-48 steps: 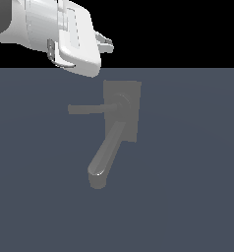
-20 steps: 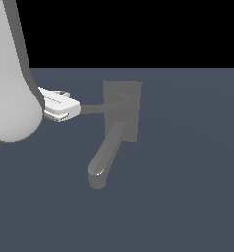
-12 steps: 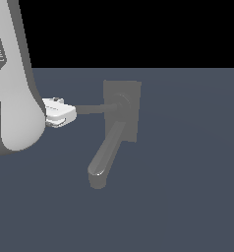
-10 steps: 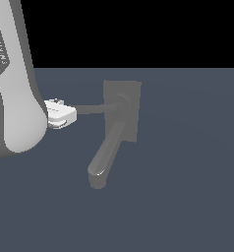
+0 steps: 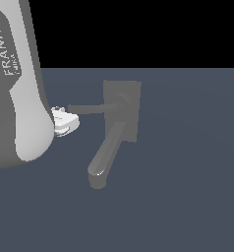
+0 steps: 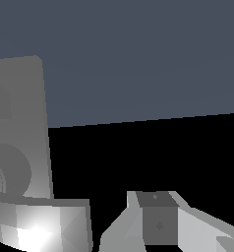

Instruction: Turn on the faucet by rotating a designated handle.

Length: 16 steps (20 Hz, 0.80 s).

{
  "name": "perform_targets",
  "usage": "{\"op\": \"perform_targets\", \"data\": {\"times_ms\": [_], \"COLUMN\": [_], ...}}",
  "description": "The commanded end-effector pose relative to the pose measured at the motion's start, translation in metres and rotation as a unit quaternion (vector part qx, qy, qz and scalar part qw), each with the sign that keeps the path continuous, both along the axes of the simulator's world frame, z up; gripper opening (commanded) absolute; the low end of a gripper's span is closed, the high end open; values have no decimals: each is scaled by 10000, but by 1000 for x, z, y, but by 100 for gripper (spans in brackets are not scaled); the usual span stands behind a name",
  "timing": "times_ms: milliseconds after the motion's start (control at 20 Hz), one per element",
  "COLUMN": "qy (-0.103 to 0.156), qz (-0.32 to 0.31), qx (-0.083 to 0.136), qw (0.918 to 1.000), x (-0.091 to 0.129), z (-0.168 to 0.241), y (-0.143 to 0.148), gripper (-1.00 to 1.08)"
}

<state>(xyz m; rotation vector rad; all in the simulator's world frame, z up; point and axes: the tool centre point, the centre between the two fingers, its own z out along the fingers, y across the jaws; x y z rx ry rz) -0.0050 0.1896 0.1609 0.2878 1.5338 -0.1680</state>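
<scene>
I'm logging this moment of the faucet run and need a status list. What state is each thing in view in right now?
Faucet: back plate standing upright, spout angled toward the exterior view's lower left.
Handle: sticks out level from the round hub toward the exterior view's left, free end beside the hand.
Hand: at the handle's tip, mostly hidden behind the arm; open or shut cannot be told.

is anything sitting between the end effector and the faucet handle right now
Nothing visible does. In the exterior view the end effector sits at the free tip of the handle, just below it, on the view's left of the faucet. The spout hangs lower, clear of that gap. Whether the fingers touch the rod cannot be told.
</scene>
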Motion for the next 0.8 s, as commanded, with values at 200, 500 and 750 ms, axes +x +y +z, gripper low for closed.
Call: {"op": "perform_targets", "data": {"times_ms": [200, 500, 750], "qy": [-47, -45, 115], "qz": [102, 30, 22], "qx": [-5, 4, -143], "qw": [9999, 10000, 9998], "x": [1, 3, 3], "z": [-5, -11, -24], "y": [2, -12, -24], "gripper": [-100, -100, -100]}}
